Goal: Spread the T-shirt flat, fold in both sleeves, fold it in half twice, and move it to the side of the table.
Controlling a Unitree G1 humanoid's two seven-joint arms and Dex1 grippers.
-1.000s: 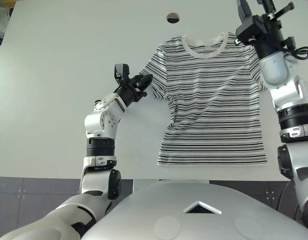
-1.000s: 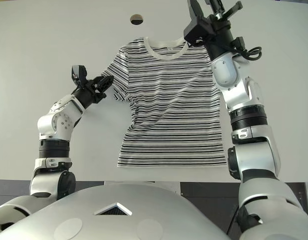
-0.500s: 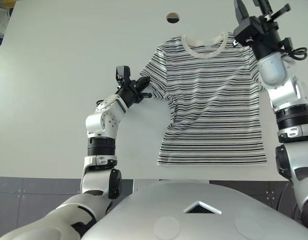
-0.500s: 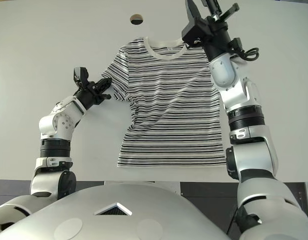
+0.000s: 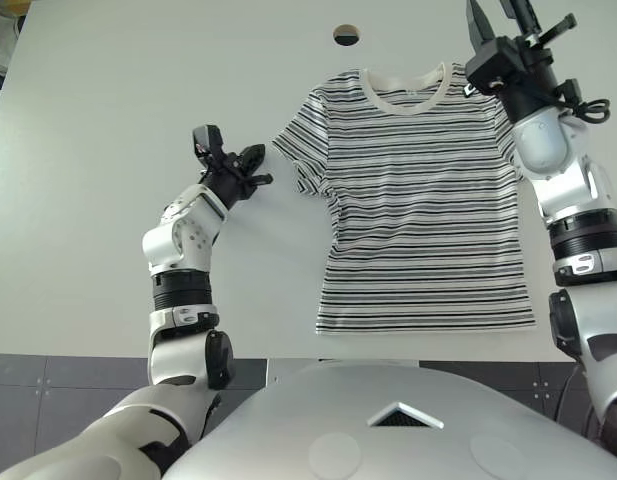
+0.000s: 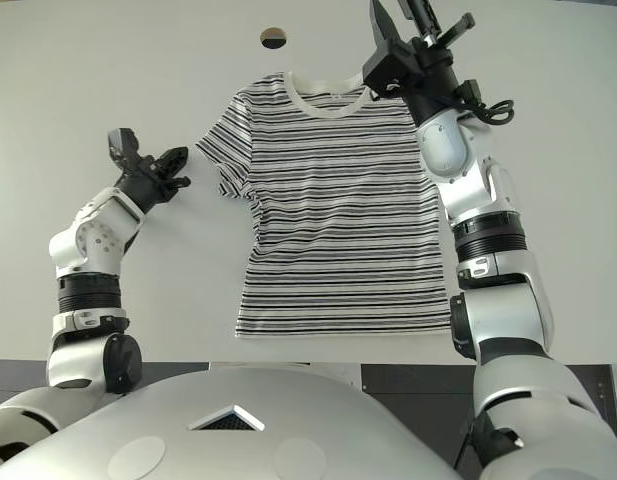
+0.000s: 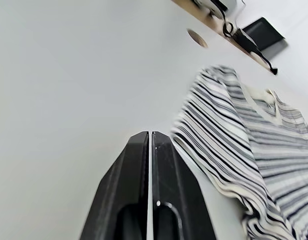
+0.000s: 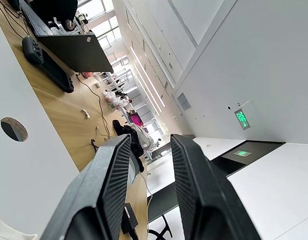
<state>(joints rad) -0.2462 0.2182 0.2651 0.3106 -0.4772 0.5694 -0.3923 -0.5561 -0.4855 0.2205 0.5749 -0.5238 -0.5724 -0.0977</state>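
Observation:
The black-and-white striped T-shirt [image 5: 423,190] with a cream collar lies face up and mostly flat on the white table [image 5: 108,120]. Its left sleeve [image 5: 298,150] is spread outward; in the left wrist view the sleeve [image 7: 213,140] lies beside the fingers without touching them. My left gripper [image 5: 260,166] rests low over the bare table just left of that sleeve, shut and holding nothing [image 7: 149,134]. My right gripper [image 5: 496,12] is raised above the shirt's right shoulder, open and empty [image 8: 150,140]. The right arm hides the right sleeve.
A round hole [image 5: 345,36] sits in the table beyond the collar. The shirt's hem lies close to the table's front edge [image 5: 88,352]. Bare table stretches to the left of the shirt.
My left gripper let go of the left sleeve after drawing it outward, then pulled away to the left. The right arm has hardly moved.

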